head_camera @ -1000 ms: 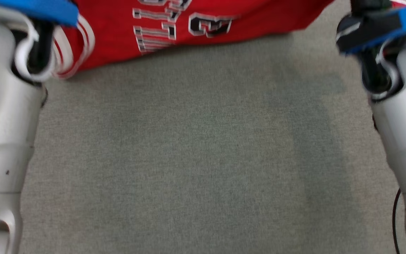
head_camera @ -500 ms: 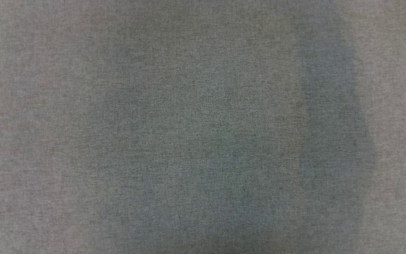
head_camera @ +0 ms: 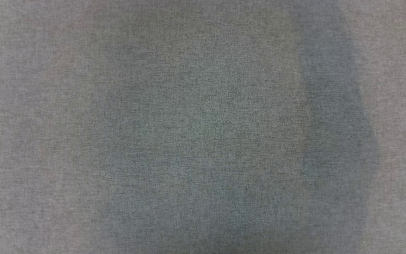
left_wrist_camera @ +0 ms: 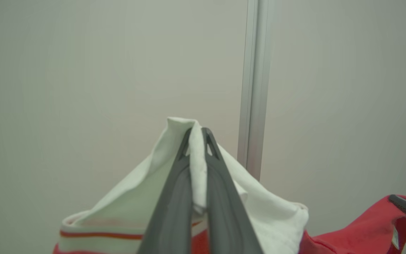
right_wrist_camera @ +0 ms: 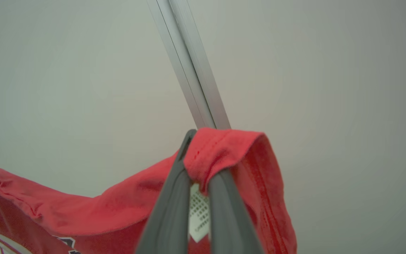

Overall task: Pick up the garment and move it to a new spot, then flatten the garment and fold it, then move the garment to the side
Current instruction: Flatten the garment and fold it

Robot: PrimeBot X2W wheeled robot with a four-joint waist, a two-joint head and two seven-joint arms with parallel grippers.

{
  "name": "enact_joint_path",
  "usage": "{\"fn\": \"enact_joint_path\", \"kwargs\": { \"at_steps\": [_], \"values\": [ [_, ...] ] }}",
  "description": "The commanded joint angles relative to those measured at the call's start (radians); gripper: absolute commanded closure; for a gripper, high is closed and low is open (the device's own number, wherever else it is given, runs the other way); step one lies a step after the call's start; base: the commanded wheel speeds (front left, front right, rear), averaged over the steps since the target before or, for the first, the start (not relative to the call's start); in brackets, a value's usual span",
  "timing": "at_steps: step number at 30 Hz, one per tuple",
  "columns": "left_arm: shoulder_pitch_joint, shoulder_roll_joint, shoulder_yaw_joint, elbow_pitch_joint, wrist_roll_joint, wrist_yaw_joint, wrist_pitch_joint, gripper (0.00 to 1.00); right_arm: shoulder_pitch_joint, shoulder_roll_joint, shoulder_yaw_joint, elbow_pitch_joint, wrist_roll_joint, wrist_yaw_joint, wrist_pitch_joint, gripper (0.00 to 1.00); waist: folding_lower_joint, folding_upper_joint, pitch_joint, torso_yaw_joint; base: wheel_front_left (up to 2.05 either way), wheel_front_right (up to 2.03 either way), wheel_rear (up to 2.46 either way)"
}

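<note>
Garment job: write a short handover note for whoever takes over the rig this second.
Left end effector: shut on the white, red-striped edge of the red shirt.
Right end effector: shut on a red hem beside the label.
Shirt: held up between both arms, in front of a pale wall. The head view looks at the grey table top.
Done: pick-up.
Left: set it down at a new spot, flatten, fold, move aside.

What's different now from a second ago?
The red garment, lying along the head view's top edge a second ago, has been carried out of it, apparently lifted. The left gripper pinches its white part, the right gripper a red hem. The grey cloth surface stayed as it was.
</note>
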Motion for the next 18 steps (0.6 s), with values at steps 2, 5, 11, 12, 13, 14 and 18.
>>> {"fn": "enact_joint_path", "kwargs": {
  "at_steps": [2, 5, 11, 12, 13, 14, 18],
  "values": [
    [0.057, 0.01, -0.038, -0.006, -0.005, -0.002, -0.006, 1.0, 0.06, -0.009, 0.027, -0.006, 0.013, 0.001, -0.013, 1.0, 0.0001, -0.0001, -0.005, 0.001, 0.0, 0.0, 0.0],
    [0.133, 0.03, -0.051, -0.02, -0.044, -0.002, -0.014, 1.0, 0.137, -0.016, 0.074, -0.032, 0.034, 0.001, -0.032, 1.0, 0.0001, -0.0001, -0.022, -0.001, 0.0, 0.0, 0.0],
    [0.376, 0.06, -0.03, -0.107, -0.09, -0.002, -0.018, 1.0, 0.344, -0.024, 0.133, -0.08, 0.107, 0.001, -0.065, 1.0, 0.0001, -0.0001, -0.071, -0.005, 0.0, 0.0, 0.0],
    [0.431, 0.068, -0.029, -0.126, -0.091, -0.002, -0.018, 1.0, 0.38, -0.02, 0.144, -0.092, 0.115, 0.001, -0.07, 1.0, 0.0001, -0.0001, -0.082, -0.009, 0.0, 0.0, 0.0],
    [0.472, 0.08, -0.005, -0.153, -0.091, -0.002, -0.019, 1.0, 0.419, -0.023, 0.156, -0.105, 0.124, 0.001, -0.073, 1.0, 0.0001, -0.0001, -0.094, -0.01, 0.0, 0.0, 0.0],
    [0.52, 0.085, 0.01, -0.175, -0.092, -0.002, -0.019, 1.0, 0.458, -0.028, 0.162, -0.119, 0.135, 0.001, -0.08, 1.0, 0.0001, -0.0001, -0.107, -0.01, 0.0, 0.0, 0.0],
    [0.737, 0.085, 0.081, -0.275, -0.077, 0.007, -0.019, 1.0, 0.615, -0.043, 0.199, -0.176, 0.165, 0.001, -0.089, 1.0, 0.0001, -0.0001, -0.158, -0.011, 0.0, 0.0, 0.0]
  ]
}}
